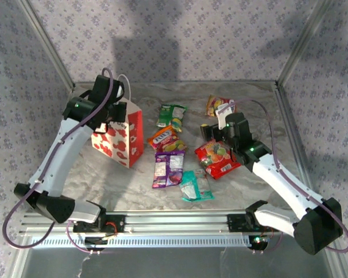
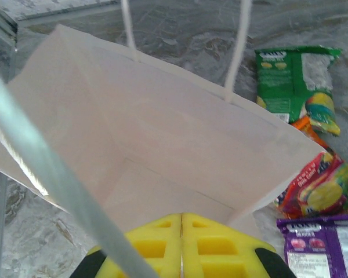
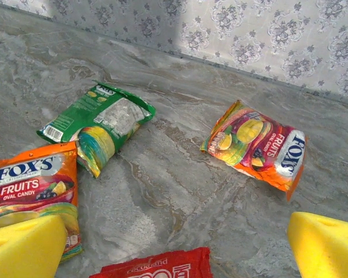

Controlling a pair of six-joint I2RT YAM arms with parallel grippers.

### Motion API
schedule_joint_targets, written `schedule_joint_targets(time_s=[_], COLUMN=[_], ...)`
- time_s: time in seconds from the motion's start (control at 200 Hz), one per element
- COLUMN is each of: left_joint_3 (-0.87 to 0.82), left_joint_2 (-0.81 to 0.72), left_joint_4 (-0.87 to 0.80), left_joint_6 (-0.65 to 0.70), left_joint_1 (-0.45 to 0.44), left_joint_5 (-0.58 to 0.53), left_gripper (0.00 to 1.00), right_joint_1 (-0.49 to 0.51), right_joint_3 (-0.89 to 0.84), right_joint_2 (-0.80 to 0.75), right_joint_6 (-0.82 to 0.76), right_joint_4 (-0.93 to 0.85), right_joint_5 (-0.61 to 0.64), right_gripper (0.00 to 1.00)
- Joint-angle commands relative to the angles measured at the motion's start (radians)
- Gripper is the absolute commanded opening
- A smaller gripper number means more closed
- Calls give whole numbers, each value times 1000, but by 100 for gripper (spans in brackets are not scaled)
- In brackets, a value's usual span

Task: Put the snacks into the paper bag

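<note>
Left hand (image 2: 181, 223) clenched at paper bag's (image 2: 162, 133) hidden near rim; right hand (image 3: 177, 243) released above cut-off red packet (image 3: 156, 267)

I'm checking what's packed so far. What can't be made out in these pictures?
- Left wrist: paper bag floor partly behind the shut left hand; grip on the rim unclear.
- Right wrist: red packet cut off by the bottom edge.
- Top: teal packet print too small to read.

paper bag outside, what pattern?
White paper bag with red strawberry prints, red side panel; clearest in top external view.
</note>
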Motion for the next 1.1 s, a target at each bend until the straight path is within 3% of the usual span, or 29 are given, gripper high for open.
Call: schedule_joint_targets(time_s=[0.0, 0.265, 0.595, 0.77, 0.914, 1.094], left_joint_3=[-32, -119, -288, -344, -328, -289], left_joint_2=[-60, -175, -312, -406, -447, -457], left_joint_4=[-14, -16, -77, -111, -156, -180], left_joint_6=[26, -6, -157, -219, -273, -311], left_joint_1=[-14, -22, -27, -29, -29, -28], left_joint_5=[49, 77, 92, 64, 59, 70], left_gripper=[0, 0, 1, 8, 22, 25], right_joint_1=[14, 45, 103, 145, 168, 192], right_joint_3=[31, 52, 87, 111, 128, 138], right_joint_2=[5, 28, 62, 76, 89, 102], right_joint_6=[11, 9, -1, -22, -30, -44], right_joint_4=[-17, -19, -25, -36, -38, -40], right_joint_5=[26, 33, 49, 67, 79, 99], right_gripper=[100, 100, 100, 100, 100, 100])
